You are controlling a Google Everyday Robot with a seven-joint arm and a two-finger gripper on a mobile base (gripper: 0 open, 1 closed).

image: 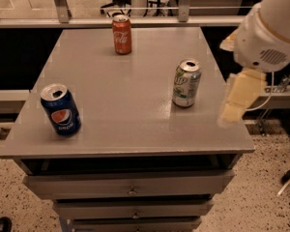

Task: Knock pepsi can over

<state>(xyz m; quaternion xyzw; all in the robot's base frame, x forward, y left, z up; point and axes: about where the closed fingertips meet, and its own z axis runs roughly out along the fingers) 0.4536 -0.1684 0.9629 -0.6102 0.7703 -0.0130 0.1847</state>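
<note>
The pepsi can [61, 109] is dark blue with a silver top and a round red-white-blue logo. It stands upright near the front left corner of the grey table [125, 95]. My gripper [236, 102] is a cream-coloured part hanging below the white arm housing [268, 30] at the right edge of the table. It is far to the right of the pepsi can and touches nothing.
A silver-and-green can [186, 83] stands upright on the right side of the table, just left of my gripper. A red Coca-Cola can [122, 34] stands at the back. Drawers [131, 190] sit below the tabletop. A rail and glass partition run behind.
</note>
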